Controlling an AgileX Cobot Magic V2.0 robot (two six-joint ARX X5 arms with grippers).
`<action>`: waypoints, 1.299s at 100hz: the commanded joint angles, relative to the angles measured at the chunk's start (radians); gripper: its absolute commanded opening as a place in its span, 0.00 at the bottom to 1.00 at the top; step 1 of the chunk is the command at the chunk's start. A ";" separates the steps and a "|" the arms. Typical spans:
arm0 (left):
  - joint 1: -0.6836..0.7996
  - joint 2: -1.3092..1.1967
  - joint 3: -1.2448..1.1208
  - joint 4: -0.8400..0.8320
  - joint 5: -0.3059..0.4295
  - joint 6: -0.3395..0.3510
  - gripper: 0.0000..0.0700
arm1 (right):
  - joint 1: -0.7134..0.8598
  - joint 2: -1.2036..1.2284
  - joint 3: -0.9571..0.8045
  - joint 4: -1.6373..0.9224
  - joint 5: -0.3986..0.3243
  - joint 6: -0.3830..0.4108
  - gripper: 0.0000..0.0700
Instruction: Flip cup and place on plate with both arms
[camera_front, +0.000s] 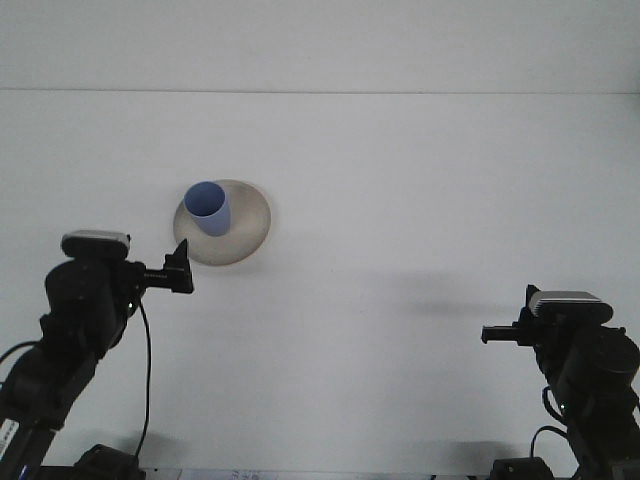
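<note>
One blue cup (209, 207) stands upright, mouth up, on the plate (250, 225), toward the plate's 10 o'clock side. The left gripper (181, 271) sits just off the plate's 7 o'clock edge, holding nothing; it is open, though how wide cannot be told. The right gripper (497, 336) rests far off at 4 o'clock, closed.

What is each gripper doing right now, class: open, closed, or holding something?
Left gripper: holds nothing, clear of the blue cup standing on the plate; open.
Right gripper: holds nothing; closed.
</note>
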 joint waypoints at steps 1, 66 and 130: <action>0.000 -0.039 -0.095 0.029 -0.024 -0.021 0.88 | -0.002 0.002 0.010 0.013 0.000 0.010 0.00; 0.000 -0.143 -0.227 0.096 -0.034 -0.021 0.02 | -0.002 0.002 0.010 0.017 0.000 0.010 0.00; 0.033 -0.265 -0.265 0.241 -0.035 -0.009 0.02 | -0.002 0.002 0.010 0.017 0.000 0.010 0.00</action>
